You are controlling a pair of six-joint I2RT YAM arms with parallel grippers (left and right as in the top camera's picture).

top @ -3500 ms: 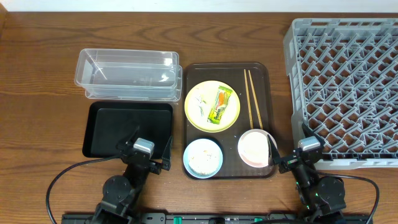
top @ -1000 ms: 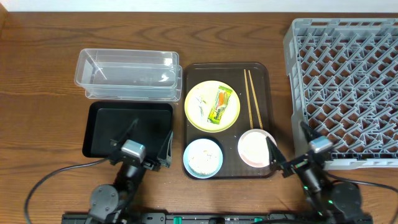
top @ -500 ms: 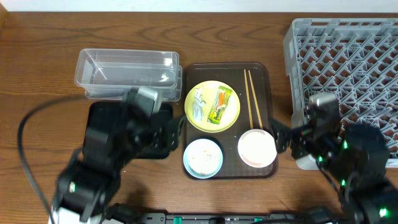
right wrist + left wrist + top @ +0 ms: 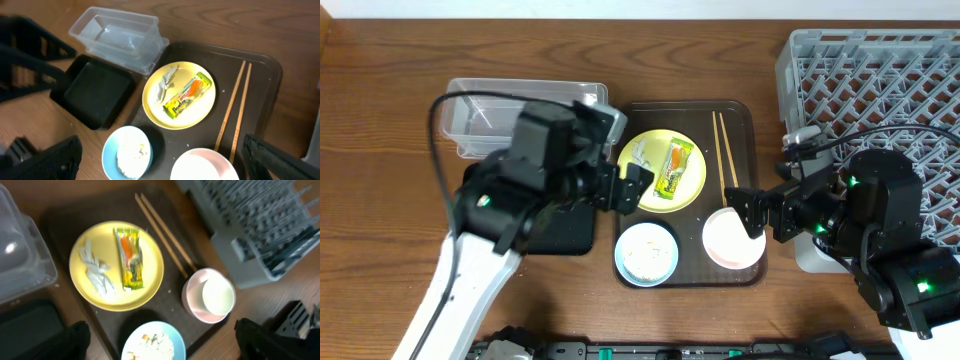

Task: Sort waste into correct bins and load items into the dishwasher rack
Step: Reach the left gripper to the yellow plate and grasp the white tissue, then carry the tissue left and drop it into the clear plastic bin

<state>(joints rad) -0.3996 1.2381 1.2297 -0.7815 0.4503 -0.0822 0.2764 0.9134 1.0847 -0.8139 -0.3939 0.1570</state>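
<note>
A round yellow plate on the brown tray holds the green-and-orange wrapper and a white scrap. Chopsticks lie to its right. A light-blue bowl holds rice and a beige lump. The pink bowl holds a white cup. My left gripper hangs open and empty at the plate's left edge. My right gripper hangs open and empty beside the pink bowl. The left wrist view shows plate, wrapper and blue bowl. The right wrist view shows plate and wrapper.
The clear tub stands at the back left. The black tray lies in front of it, mostly under my left arm. The grey rack fills the right side. The brown serving tray lies between them.
Both arms have risen from the table's front edge and swung in over the tray, the left over the black tray toward the plate, the right to the pink bowl. No object moved.
</note>
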